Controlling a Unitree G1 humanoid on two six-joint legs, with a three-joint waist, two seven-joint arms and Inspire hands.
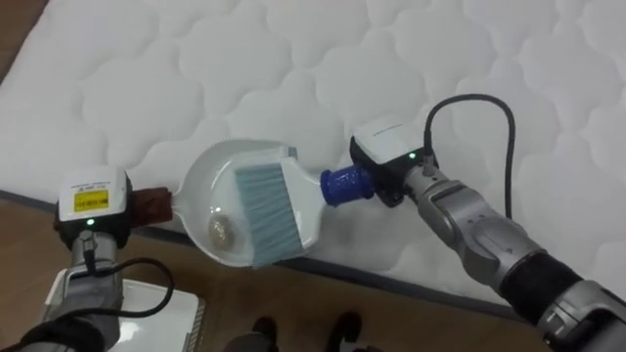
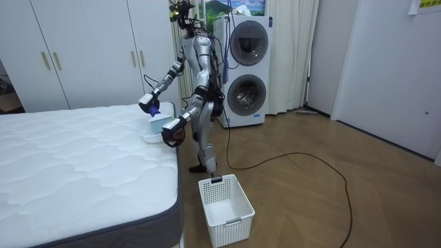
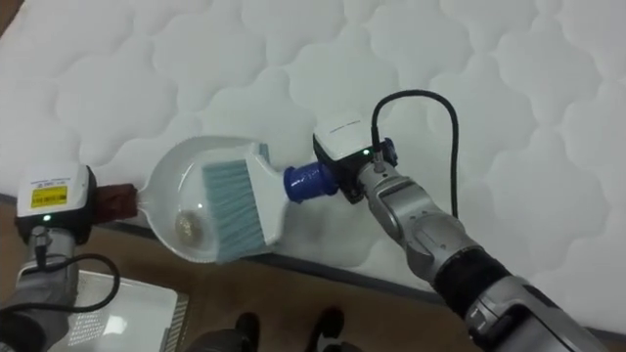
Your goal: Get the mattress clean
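A white dustpan (image 1: 207,186) overhangs the near edge of the white quilted mattress (image 1: 293,68). Its brown handle (image 1: 153,203) runs into my left hand (image 1: 93,210) at the lower left, which grips it. A brush with pale blue bristles (image 1: 266,210) lies across the pan, bristles down inside it. My right hand (image 1: 396,178) is shut on the brush's blue handle (image 1: 344,186) from the right, above the mattress. A small pale ball of debris (image 1: 219,231) rests in the pan beside the bristles.
I stand at the bed's side, by its corner. A white slatted basket (image 2: 226,200) sits on the wooden floor near my feet. Stacked washing machines (image 2: 248,69) stand behind me, and white wardrobes (image 2: 83,48) line the wall beyond the bed.
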